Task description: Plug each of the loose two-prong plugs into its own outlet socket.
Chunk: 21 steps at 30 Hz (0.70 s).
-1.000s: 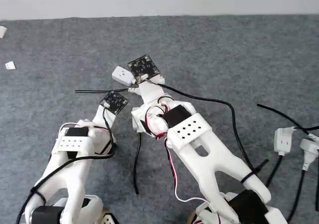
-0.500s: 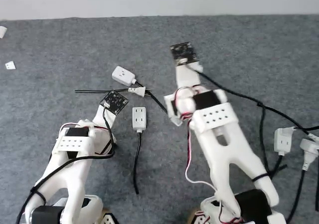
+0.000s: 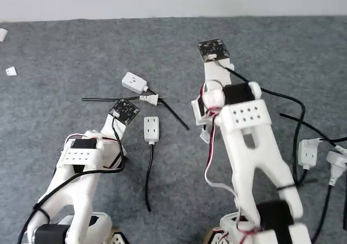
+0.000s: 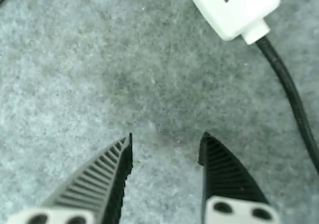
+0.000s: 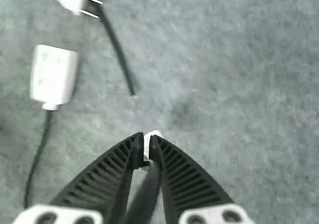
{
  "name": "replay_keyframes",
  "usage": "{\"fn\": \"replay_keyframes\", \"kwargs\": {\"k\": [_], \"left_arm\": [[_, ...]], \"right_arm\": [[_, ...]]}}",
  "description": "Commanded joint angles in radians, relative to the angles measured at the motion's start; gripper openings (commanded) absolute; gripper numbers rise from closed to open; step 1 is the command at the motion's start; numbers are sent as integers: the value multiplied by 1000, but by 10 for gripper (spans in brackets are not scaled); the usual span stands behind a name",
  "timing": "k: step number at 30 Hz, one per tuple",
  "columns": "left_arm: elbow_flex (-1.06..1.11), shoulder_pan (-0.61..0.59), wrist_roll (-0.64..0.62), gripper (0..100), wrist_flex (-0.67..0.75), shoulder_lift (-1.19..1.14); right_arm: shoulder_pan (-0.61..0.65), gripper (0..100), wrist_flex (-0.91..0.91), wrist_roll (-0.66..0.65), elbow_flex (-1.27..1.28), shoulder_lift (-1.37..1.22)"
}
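Just left of the outlet socket [image 3: 151,129], the left hand [image 4: 167,144] hovers low over the grey worktop [image 3: 65,49] with its fingers apart, likely poised to steady the socket. Just beyond the socket lies the loose plug [image 3: 147,98], with a white adapter [image 3: 134,82] a little farther back. Off to the socket's far right, the right hand [image 5: 147,139] is clamped on a held plug [image 5: 154,134] with its black cord trailing, probably carried for insertion.
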<state>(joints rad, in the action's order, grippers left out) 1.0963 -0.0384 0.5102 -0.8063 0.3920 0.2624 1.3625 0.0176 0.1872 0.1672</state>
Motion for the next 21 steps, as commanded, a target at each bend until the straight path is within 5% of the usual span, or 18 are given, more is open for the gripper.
{"fn": "replay_keyframes", "kwargs": {"k": [1,8,11,21], "left_arm": [[-4,-8,-8,206,18,28],[-4,-6,-8,206,18,28],[-4,-5,-8,207,18,28],[-4,-5,-6,209,8,28]], "right_arm": [[-47,9,10,-17,-126,-113],[-105,23,15,-68,-345,-407],[-150,117,30,-66,-450,-493],[-189,195,76,-37,-652,-536]]}}
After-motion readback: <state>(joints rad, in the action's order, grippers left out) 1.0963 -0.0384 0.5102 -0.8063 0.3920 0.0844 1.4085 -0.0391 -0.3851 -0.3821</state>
